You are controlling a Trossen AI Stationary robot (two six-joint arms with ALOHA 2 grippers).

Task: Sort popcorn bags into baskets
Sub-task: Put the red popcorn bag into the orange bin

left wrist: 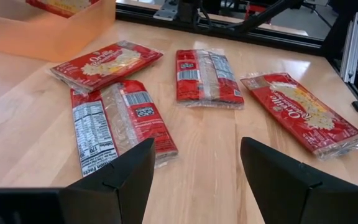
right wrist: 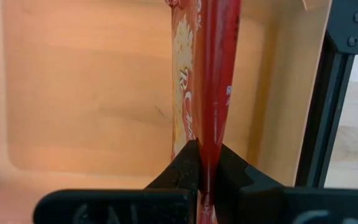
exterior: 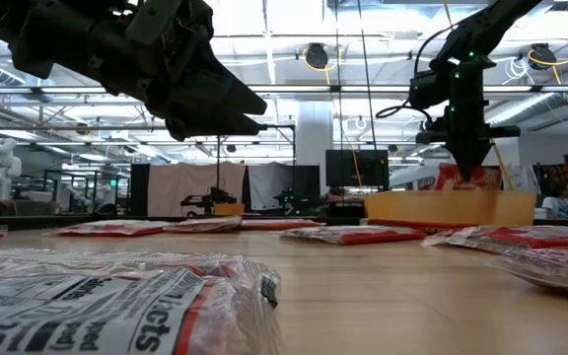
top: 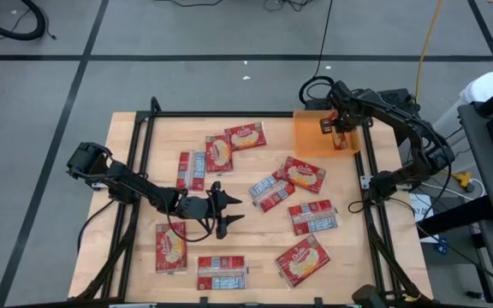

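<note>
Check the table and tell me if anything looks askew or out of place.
Nothing is damaged or spilled. The loose popcorn bags lie scattered at mixed angles, some face up, some label up, and two of them overlap. The right gripper holds one bag on edge over the orange tray. The left gripper is open above the table.
</note>
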